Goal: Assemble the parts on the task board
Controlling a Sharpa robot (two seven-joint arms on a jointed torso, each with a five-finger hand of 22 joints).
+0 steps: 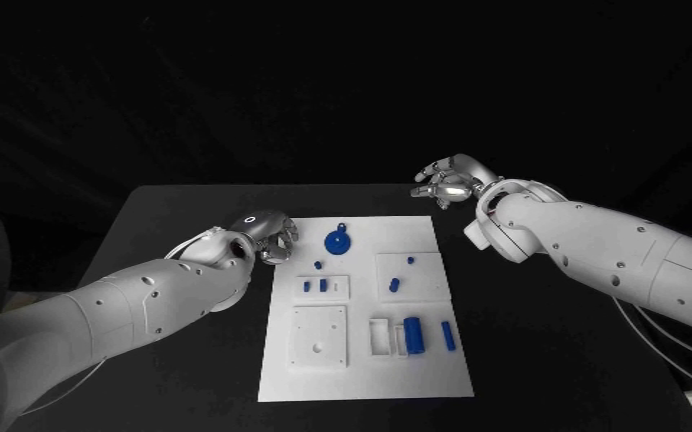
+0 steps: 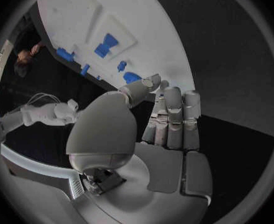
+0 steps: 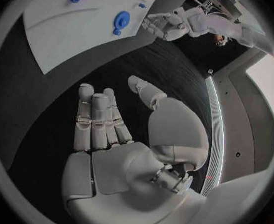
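the task board (image 1: 368, 352) lies in the middle of the black tabletop (image 1: 173, 222), and as far as the pictures show, assembly looks barely begun, if at all. a round blue part with a small tab (image 1: 338, 243) lies loose on the board's far end, near the left hand (image 1: 245, 242). nearer the board's middle, small blue pegs (image 1: 319, 265) sit on or beside two raised white blocks, though whether any is seated in its hole is too small to tell. toward the board's near end a long blue bar (image 1: 413, 335) rests in a white holder and a slimmer blue piece (image 1: 447, 334) lies just beside it; the square white plate (image 1: 319, 335) next to them carries no blue part. my judgement is that most of the fitting is still left.

the left hand hovers at the board's far left corner, its fingers (image 2: 174, 119) curled and close together, the thumb tip near the index fingertip, holding nothing. the right hand (image 1: 454, 180) is off the board beyond its far right corner, above bare tabletop, with fingers (image 3: 96, 117) extended side by side and nothing in them.

there is bare tabletop on both long sides of the board, giving each arm room to approach. the board's near edge lies close to the tabletop's front edge, so parts nudged that way could slide off.
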